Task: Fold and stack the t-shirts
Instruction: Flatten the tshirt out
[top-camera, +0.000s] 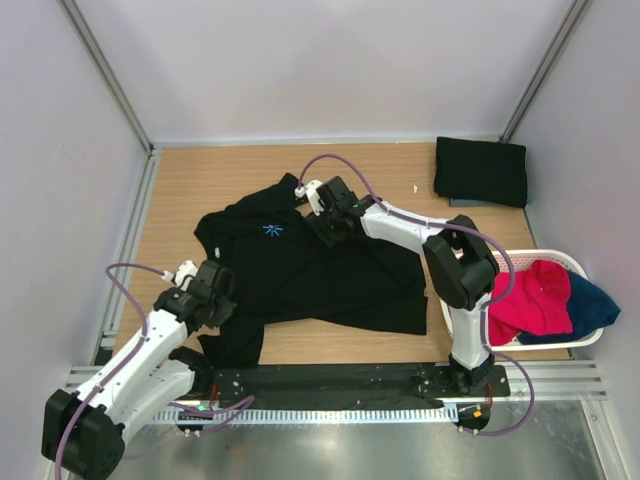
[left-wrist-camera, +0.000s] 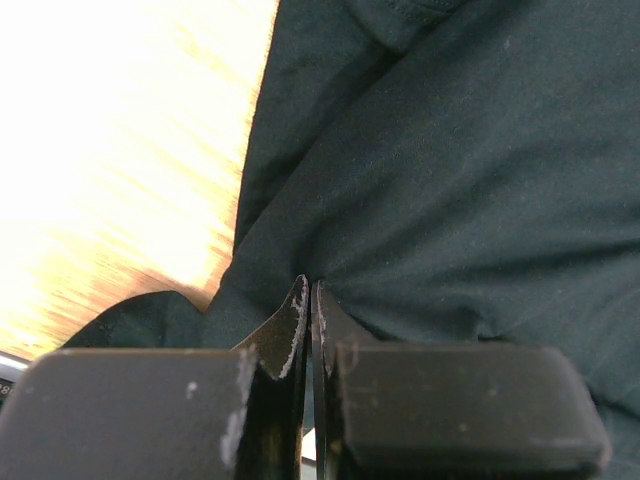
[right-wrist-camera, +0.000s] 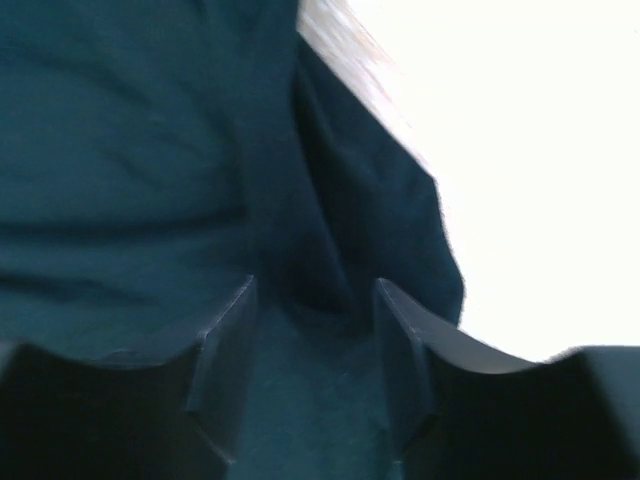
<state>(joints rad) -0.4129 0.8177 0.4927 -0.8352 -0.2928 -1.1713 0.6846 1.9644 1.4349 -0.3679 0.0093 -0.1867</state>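
Top view: 1 black shirt (top-camera: 330, 275) lies spread and rumpled in the middle of the table (top-camera: 200, 180), with its light-blue starburst (top-camera: 272, 230) facing up on the left half. A 2nd shirt, the folded shirt (top-camera: 480, 170), sits in the far right corner, well apart from the spread one.

Left gripper (left-wrist-camera: 309, 287): at the shirt's near-left part. In the left wrist view the fingers (left-wrist-camera: 297, 315) are pressed together with only a sliver between them. Cloth puckers into the tips, so it is pinched on the shirt. Bare wood shows to the left of the cloth.

Right gripper (right-wrist-camera: 315, 295): over the shirt's far edge, just right of the starburst. The right wrist view is blurred. The fingers (right-wrist-camera: 225, 340) stand apart, dark cloth showing between and beyond them. Cannot tell whether the tips touch the cloth.

Basket (top-camera: 548, 254): at the table's right edge, beside the right arm. It holds a red cloth (top-camera: 535, 300) and a blue cloth (top-camera: 592, 305).
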